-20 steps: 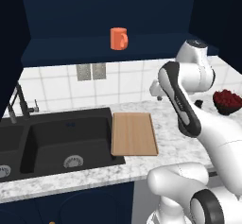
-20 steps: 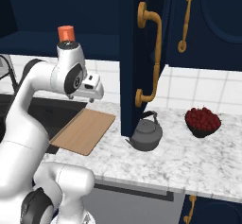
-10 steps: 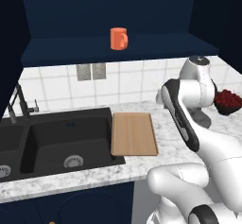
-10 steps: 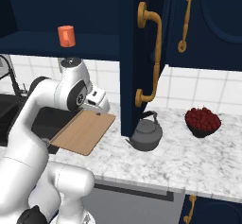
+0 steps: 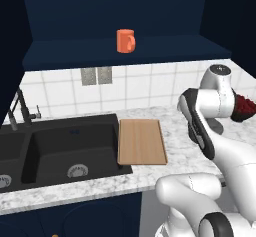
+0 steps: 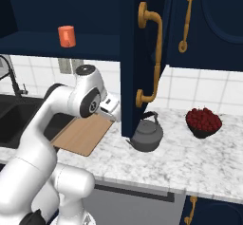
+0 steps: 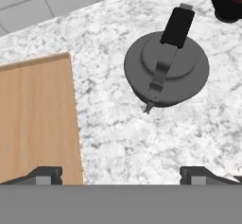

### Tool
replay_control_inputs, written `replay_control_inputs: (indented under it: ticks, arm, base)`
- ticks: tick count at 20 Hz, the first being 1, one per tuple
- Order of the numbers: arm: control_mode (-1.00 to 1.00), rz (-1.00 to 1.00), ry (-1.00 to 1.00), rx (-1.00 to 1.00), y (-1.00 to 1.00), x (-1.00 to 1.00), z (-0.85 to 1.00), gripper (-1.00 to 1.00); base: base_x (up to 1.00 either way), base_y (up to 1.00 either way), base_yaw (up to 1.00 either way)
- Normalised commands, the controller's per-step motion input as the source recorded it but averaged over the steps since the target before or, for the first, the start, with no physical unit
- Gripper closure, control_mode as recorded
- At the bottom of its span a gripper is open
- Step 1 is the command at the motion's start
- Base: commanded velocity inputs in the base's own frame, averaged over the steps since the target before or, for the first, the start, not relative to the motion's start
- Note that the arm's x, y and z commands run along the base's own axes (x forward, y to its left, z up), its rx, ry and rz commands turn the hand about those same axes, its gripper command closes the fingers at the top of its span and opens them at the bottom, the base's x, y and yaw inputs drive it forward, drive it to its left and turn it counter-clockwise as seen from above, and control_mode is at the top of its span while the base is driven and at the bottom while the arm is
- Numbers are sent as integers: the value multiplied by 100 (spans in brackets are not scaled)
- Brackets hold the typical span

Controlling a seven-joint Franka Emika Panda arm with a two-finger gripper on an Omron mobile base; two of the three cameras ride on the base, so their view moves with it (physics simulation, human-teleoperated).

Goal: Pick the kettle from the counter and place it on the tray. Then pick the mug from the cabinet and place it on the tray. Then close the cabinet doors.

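The first step is in hand: the kettle (image 7: 166, 69) is not yet picked. It stands on the surface (image 7: 142, 138), in the upper right of the hand view, and in the right base view it is in the middle of the frame, just beside the open door (image 6: 142, 58). The hand (image 7: 121, 173) is above the surface with its jaws wide apart and nothing between them; the two tips show at the bottom left and bottom right of the hand view. The tray (image 7: 35, 119) lies bare at the left of that view, near the kettle but apart from it. The mug (image 5: 125, 41) waits on the cabinet shelf (image 5: 125, 56), at upper centre of the left base view.

I judge that the next move calls for bringing the hand over the kettle, lining the jaws across the upright black handle, and then going down to close on it.

In the left base view the arm (image 5: 212, 106) covers the kettle, and the red fruit bowl (image 6: 203, 122) is partly hidden there. In the right base view the hand is in sight at the end of the arm. In the hand view the bowl is cut by the upper right corner
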Motion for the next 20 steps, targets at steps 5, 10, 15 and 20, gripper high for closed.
replay_control_inputs:
  ticks: [5, 10, 15, 20]
  arm:
    - [-100, -6, 2, 1, -44, 14, -13, -100]
    - [-100, -3, 1, 3, -42, 16, -17, -100]
    - [-100, -5, 0, 1, -39, 4, -19, -100]
    - [-100, -5, 5, 0, -36, 26, -21, -100]
  base:
    - [0, 0, 0]
    - [0, 0, 0]
    - [0, 0, 0]
    - [0, 0, 0]
